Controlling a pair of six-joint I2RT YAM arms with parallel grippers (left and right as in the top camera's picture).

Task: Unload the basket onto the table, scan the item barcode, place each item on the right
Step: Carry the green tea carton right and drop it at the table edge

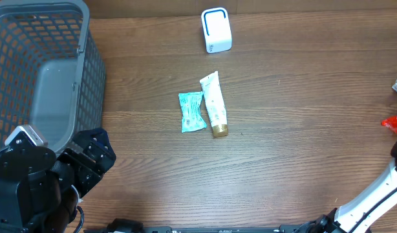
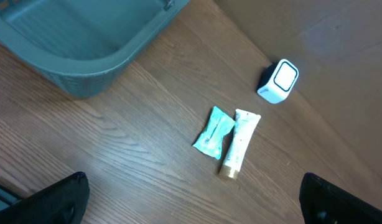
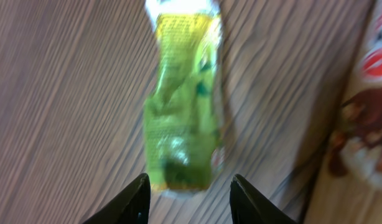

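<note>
Hovering by the bare-floored grey basket [image 1: 90, 77], left hand [image 2: 192, 186] spread wide; right hand [image 3: 188, 186] parted astride green packet [image 3: 181, 112].

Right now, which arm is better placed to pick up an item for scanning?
Right. Its hand is open over the yellow-green plastic packet, fingers either side of one end. The left hand, also open, sits by the grey mesh basket, well away from every item.
</note>
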